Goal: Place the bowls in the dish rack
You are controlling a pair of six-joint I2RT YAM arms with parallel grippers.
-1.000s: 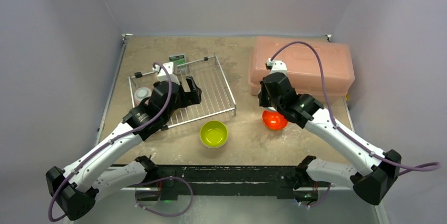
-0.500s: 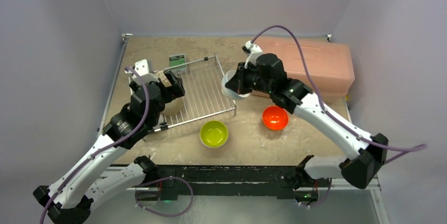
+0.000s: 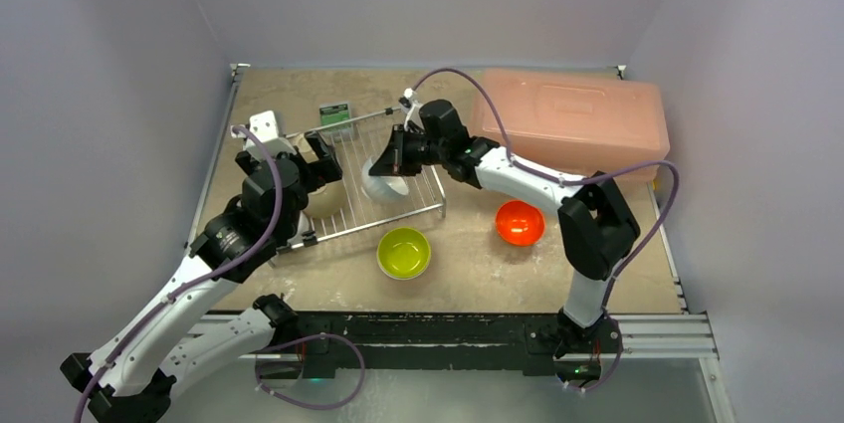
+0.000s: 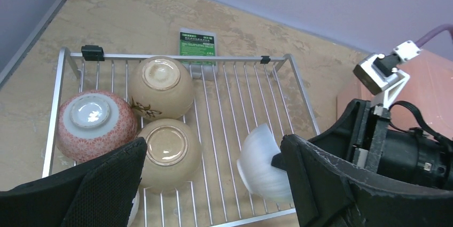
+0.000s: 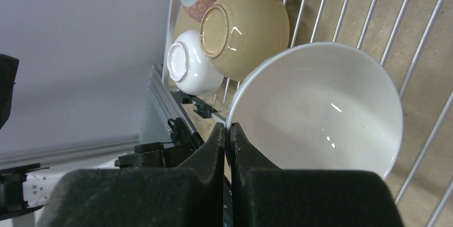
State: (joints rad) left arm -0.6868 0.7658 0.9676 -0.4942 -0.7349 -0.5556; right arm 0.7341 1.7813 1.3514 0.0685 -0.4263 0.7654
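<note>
Placement of a white bowl (image 5: 320,104) looks to be the step in hand. The right gripper (image 5: 228,132) has its jaws closed on that bowl's rim and holds it tilted on its side over the right part of the dish rack (image 4: 240,57). I cannot tell whether the bowl touches the wires. The next move probably calls for turning it mouth-down like its neighbours, lowering it onto the bare wires, and only then letting go. Released at this tilt, a round bowl may well roll.

Nearest the arm bases, a lime-green bowl (image 3: 404,252) sits upright on the tabletop (image 3: 468,264), just in front of the rack. An orange bowl (image 3: 520,222) sits to its right, well apart from the rack. Both are not yet loaded.

Over the rack's left half hangs the left gripper (image 4: 212,149), jaws wide and holding nothing. It crowds the drop a little and should keep off the incoming bowl.

Beneath it, four bowls lie upside down in the rack: a small white one (image 5: 192,69), two beige bowls (image 4: 166,152) and a red-patterned bowl (image 4: 96,123). The nearer beige one is close to the landing spot.

Beyond the rack's far rail lies a green card (image 4: 196,45), and at the far right a pink box (image 3: 567,124), neither in the way.
</note>
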